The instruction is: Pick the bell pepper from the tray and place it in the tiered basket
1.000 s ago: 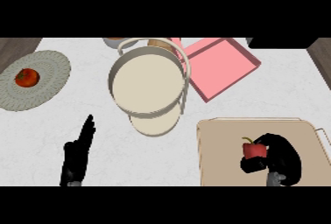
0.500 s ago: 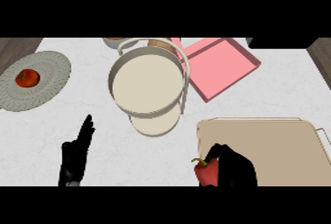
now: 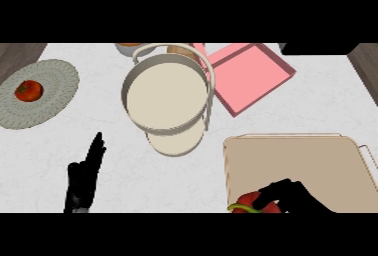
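Note:
The red bell pepper (image 3: 249, 204) with a green stem shows at the lower edge of the head view, over the near left corner of the tan tray (image 3: 310, 160). My right hand (image 3: 294, 197) is curled round it and hides part of it. The tiered basket (image 3: 168, 97), cream with two round levels and a looped handle, stands at the upper middle, well away from the pepper. My left hand (image 3: 83, 176) rests open at the lower left, fingers pointing up.
A grey woven plate (image 3: 52, 100) with a red tomato (image 3: 29, 91) lies at the far left. A pink square container (image 3: 247, 77) sits to the right of the basket. Dark counter edges show at the top corners.
My right hand lifted the bell pepper off the tray's middle and drew it left and toward me, to the tray's near left corner. The left hand has stayed still.

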Available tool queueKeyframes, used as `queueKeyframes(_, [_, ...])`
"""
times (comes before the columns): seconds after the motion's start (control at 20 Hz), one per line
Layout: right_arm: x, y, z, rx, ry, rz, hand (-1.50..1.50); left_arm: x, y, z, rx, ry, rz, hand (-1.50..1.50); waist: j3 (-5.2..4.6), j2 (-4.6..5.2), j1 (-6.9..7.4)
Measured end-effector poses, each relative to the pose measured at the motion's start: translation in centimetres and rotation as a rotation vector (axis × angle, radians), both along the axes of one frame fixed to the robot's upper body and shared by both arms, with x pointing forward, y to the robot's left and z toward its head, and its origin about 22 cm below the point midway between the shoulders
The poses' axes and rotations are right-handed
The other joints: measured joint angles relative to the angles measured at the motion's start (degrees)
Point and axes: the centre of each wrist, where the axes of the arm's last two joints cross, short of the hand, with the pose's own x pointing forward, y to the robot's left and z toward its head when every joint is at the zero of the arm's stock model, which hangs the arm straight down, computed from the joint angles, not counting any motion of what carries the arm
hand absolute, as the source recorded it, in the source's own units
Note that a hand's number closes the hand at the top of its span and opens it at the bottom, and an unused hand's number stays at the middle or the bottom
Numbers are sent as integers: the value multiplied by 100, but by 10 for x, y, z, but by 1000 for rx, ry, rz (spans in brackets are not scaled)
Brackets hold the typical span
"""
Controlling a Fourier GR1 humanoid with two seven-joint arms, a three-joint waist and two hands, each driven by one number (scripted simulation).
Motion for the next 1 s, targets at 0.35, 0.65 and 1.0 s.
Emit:
queueKeyframes(0.35, [-10, 0, 28, -113, -151, 11, 150, 3, -5, 6, 3, -7, -15, 0, -5, 21, 68])
queueKeyframes(0.65, [4, 8, 42, -88, -200, 27, 150, 7, -8, 5, -2, -14, -26, 0, -10, 48, 146])
queueKeyframes(1.0, [52, 17, 58, -70, -180, 21, 150, 4, -8, 6, 1, -15, -46, 0, -4, 67, 241])
